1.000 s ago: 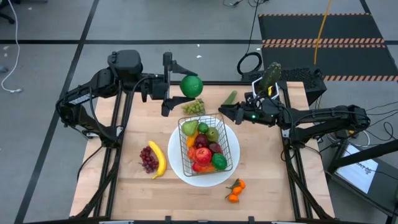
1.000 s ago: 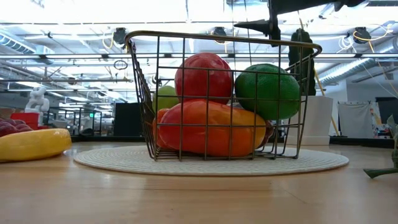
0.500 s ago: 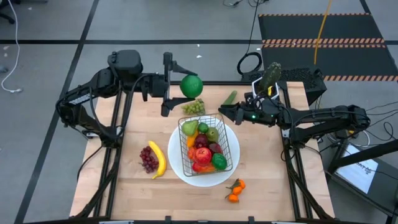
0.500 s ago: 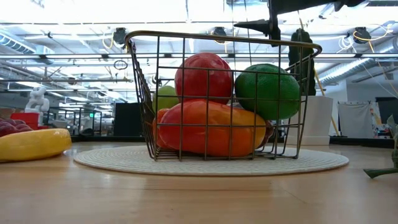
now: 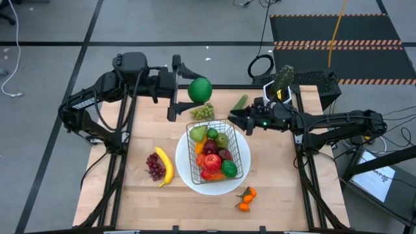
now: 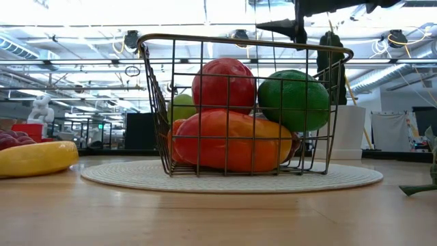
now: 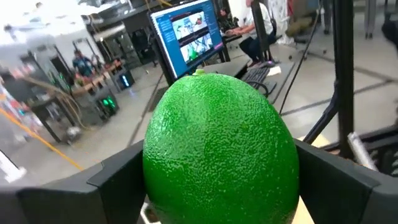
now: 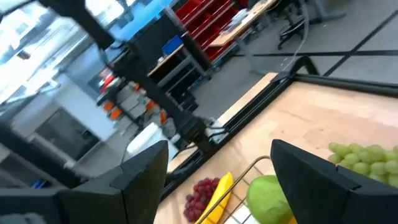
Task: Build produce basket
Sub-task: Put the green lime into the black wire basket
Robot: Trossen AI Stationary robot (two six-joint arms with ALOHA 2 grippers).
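My left gripper [image 5: 192, 90] is shut on a green lime [image 5: 200, 89] above the table's far edge, just beyond the green grapes [image 5: 203, 112]. The lime fills the left wrist view [image 7: 221, 140]. The wire basket [image 5: 218, 151] stands on the white plate [image 5: 188, 174] and holds pears, apples, a pepper and a lime; the low view shows it too [image 6: 239, 102]. My right gripper [image 5: 235, 119] is open and empty above the basket's far right corner. A banana [image 5: 166, 166] and purple grapes [image 5: 155, 167] lie left of the plate. My left gripper pinches the lime between its two fingers, one on each opposite side [image 7: 155, 165]. The fingers [image 7: 115, 177] lie level and come from the table's left. The lime is lifted clear of the table.
A cucumber [image 5: 240, 101] lies at the far edge by my right gripper. A white pot with a cactus [image 5: 281, 81] stands at the far right corner. Tangerines [image 5: 246, 198] lie near the front, right of the plate.
My left arm's wrist has turned with the lime, which stays in the hold.
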